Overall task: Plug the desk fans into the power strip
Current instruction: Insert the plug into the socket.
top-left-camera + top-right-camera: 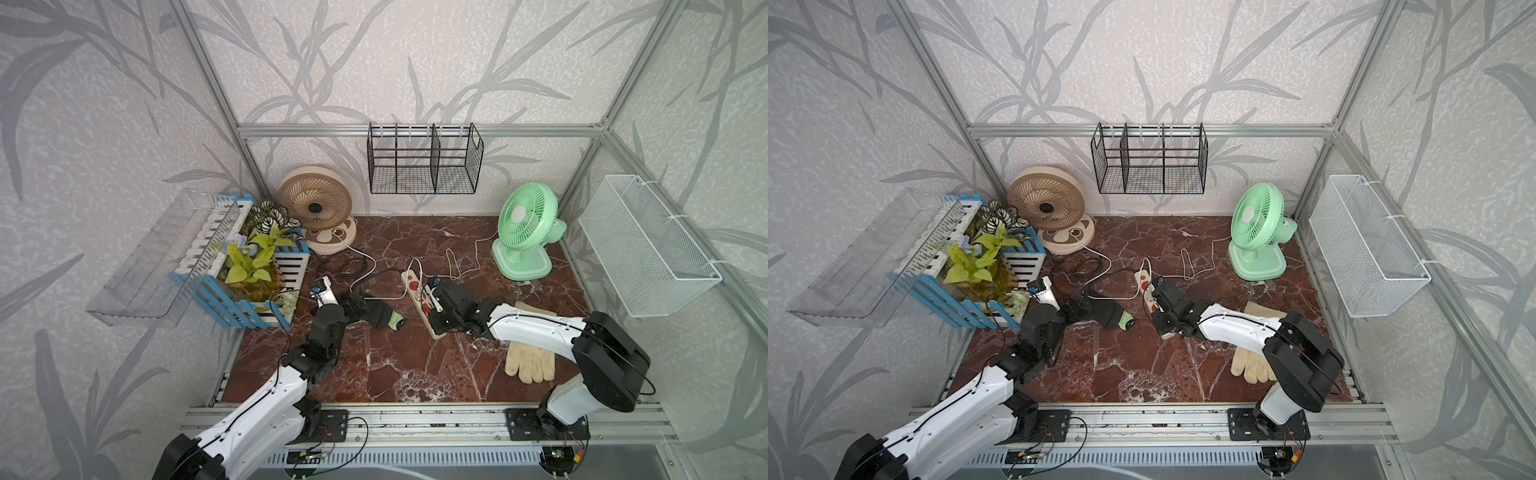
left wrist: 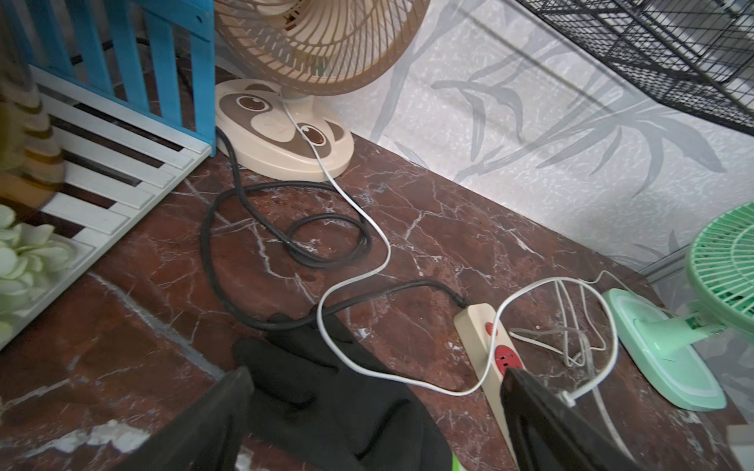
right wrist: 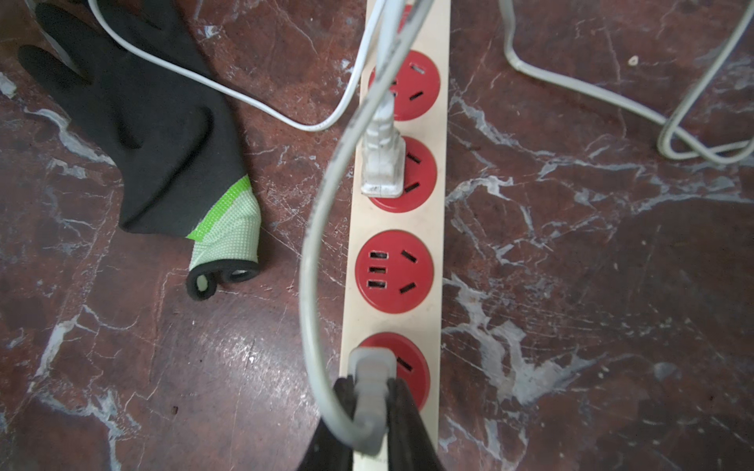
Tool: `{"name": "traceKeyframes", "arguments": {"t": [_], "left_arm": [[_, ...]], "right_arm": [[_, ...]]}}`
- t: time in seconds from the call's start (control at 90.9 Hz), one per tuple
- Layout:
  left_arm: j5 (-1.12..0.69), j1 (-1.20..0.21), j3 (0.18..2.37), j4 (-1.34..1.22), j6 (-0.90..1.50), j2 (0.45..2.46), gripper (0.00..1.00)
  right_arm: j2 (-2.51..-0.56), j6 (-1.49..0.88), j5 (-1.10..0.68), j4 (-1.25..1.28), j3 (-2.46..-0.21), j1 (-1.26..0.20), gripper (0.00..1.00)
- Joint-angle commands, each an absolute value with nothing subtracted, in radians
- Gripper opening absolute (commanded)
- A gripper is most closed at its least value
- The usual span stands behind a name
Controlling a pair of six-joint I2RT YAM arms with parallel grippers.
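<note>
Right end effector (image 3: pixel 373 393) pinching grey plug (image 3: pixel 373 363), cream power strip (image 3: pixel 434 220), four red sockets (image 3: pixel 393 271)

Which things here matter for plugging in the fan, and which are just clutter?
Job: power strip, grey plug pinched in the right gripper, green fan.
Lying about: black glove, cream glove, beige fan, planter box.

Glossy red-brown marble tabletop (image 3: pixel 591 326), smooth cream plastic power strip (image 3: pixel 408 221), matt black cloth glove (image 3: pixel 163 134)
</note>
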State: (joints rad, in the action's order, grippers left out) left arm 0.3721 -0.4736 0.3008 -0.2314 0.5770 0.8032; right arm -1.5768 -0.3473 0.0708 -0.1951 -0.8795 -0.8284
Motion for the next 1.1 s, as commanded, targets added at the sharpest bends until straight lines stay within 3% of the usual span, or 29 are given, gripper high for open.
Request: {"name": "traceKeyframes", "arguments": {"t": [0.0, 0.561, 0.814, 1.089], "left_arm": [[0.440, -0.466, 0.306, -0.300, 0.533, 0.770, 1.00], [0.467, -0.462, 0.294, -0.313, 0.537, 0.788, 1.00], [0.460, -0.462, 0.294, -0.302, 0.540, 0.773, 1.00], [0.475, -0.461, 0.282, -0.302, 0.536, 0.751, 1.00]], "right_arm": [[-1.635, -0.338, 0.052, -0.394, -0.802, -0.852, 0.00], [-1.698, -0.399, 0.056, -0.457, -0.799, -0.891, 0.00], [-1.862, -0.482, -0.056, -0.365, -0.746, -0.893, 0.00], [-1.826, -0.503, -0.048, -0.353, -0.724, -0.894, 0.00]]}}
